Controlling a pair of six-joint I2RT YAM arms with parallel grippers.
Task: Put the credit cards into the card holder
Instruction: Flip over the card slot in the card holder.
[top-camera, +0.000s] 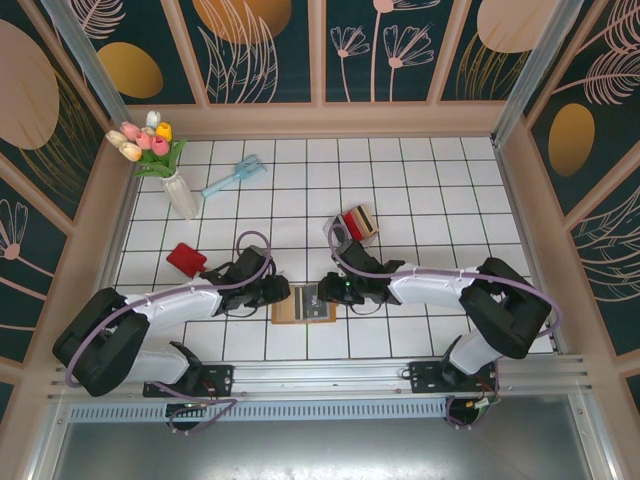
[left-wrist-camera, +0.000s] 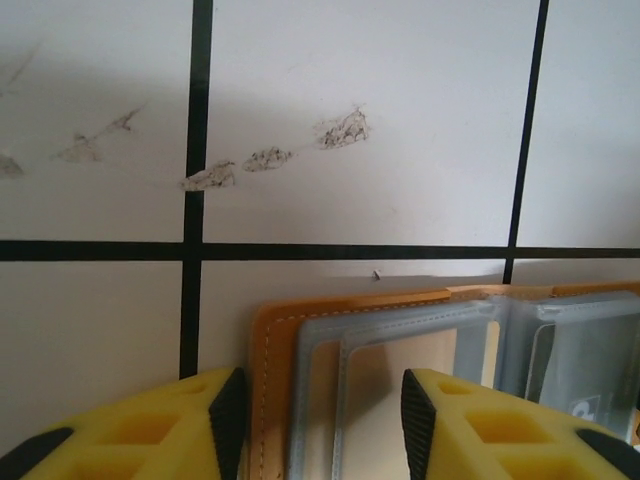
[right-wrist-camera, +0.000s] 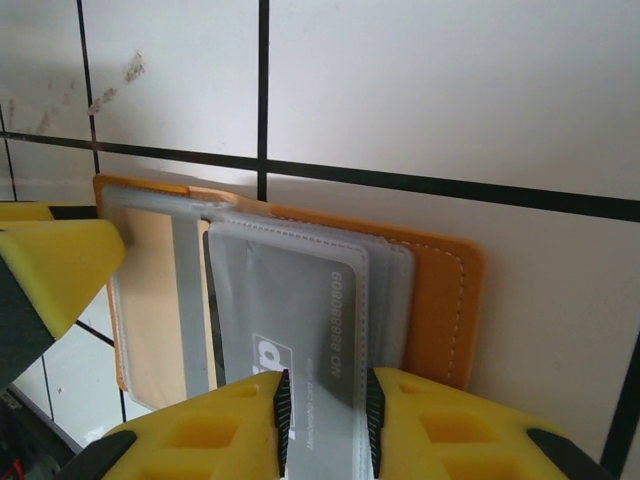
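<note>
On the tiled table (top-camera: 420, 190), left and right jaws stand apart at the card holder's (top-camera: 300, 312) ends.

Top view: card holder (top-camera: 300, 314) covered at both ends by gripper heads, middle showing. Tray (top-camera: 362, 222) further back holds red and dark things, too small to name.

Left wrist: left gripper (left-wrist-camera: 322, 400) fingers (left-wrist-camera: 130, 440) cut off by bottom edge. Holder runs off bottom and right edges.

Right wrist: grey card (right-wrist-camera: 300, 300) has lower end hidden behind right gripper (right-wrist-camera: 327, 395). Can't tell whether pads pinch it. Card print partly covered, rest blurred. Holder's near corner cropped. Yellow finger at left edge cropped too.
</note>
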